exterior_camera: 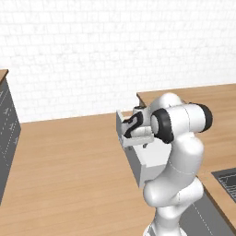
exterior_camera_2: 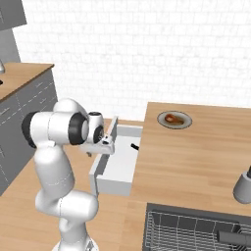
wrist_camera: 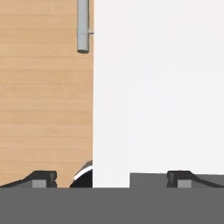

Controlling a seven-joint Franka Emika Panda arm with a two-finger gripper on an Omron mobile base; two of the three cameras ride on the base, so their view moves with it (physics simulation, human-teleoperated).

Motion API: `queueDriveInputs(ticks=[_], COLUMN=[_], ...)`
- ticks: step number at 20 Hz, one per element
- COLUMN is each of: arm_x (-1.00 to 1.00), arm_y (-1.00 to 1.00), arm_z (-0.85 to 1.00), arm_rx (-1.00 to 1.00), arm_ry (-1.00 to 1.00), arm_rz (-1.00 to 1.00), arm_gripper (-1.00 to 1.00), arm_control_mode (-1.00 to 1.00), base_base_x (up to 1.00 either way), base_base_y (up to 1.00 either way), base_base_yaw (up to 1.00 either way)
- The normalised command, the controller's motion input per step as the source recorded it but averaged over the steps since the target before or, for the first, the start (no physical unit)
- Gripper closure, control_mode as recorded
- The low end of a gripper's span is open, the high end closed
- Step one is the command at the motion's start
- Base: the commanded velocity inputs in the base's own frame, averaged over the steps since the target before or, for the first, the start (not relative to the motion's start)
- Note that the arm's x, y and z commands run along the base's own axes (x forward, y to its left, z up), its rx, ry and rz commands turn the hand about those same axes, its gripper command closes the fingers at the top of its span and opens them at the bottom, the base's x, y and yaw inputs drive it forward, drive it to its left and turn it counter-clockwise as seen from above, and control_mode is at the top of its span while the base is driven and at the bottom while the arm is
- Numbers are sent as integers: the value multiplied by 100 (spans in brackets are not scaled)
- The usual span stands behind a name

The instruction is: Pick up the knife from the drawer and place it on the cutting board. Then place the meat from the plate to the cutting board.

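The drawer point(exterior_camera_2: 117, 164) stands pulled out from under the table point(exterior_camera_2: 196, 162), and the gripper point(wrist_camera: 111, 177) hangs just above its front panel, the fingers point(wrist_camera: 41, 178) spread wide, one tip on each side of the panel's top edge, pinching nothing. In the hand view the small metal handle point(wrist_camera: 82, 26) shows on the outer face, with the wood floor point(wrist_camera: 43, 96) below it.

The main risk from here, I judge, is a collision: the hand sits so close to the upright front that a straight descent would drive a finger or the palm into the panel's top edge, jolting the drawer or pushing it back in. A reach toward the knife must first clear that front, then drop inside the shallow box without scraping its side walls.

The knife point(exterior_camera_2: 134, 146) lies inside the drawer near its inner end, close under the table's edge, apart from the fingers and farther in than they are. What shows is a short dark sliver, probably the handle end, though it is too small to tell. The meat point(exterior_camera_2: 171, 118) rests on the round grey plate point(exterior_camera_2: 187, 122) near the table's far left corner, well apart from the gripper.
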Motion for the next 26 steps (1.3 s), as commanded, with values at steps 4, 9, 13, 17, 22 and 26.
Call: queueDriveInputs(ticks=[4, 9, 13, 17, 22, 26], arm_x=[34, 21, 4, 1, 11, 17], arm_y=[0, 10, 66, 100, 100, 100], arm_z=[-46, -37, -6, 0, 0, 0], arm_rx=[0, 0, 0, 0, 0, 0], arm_ry=[0, 0, -1, -7, -9, -11], arm_rz=[0, 0, -1, -7, -10, -13], arm_gripper=[-100, -100, -100, -100, -100, -100], arm_control_mode=[-100, -100, -100, -100, -100, -100], base_base_x=[0, 0, 0, 0, 0, 0], base_base_y=[0, 0, 0, 0, 0, 0], base_base_yaw=[0, 0, 0, 0, 0, 0])
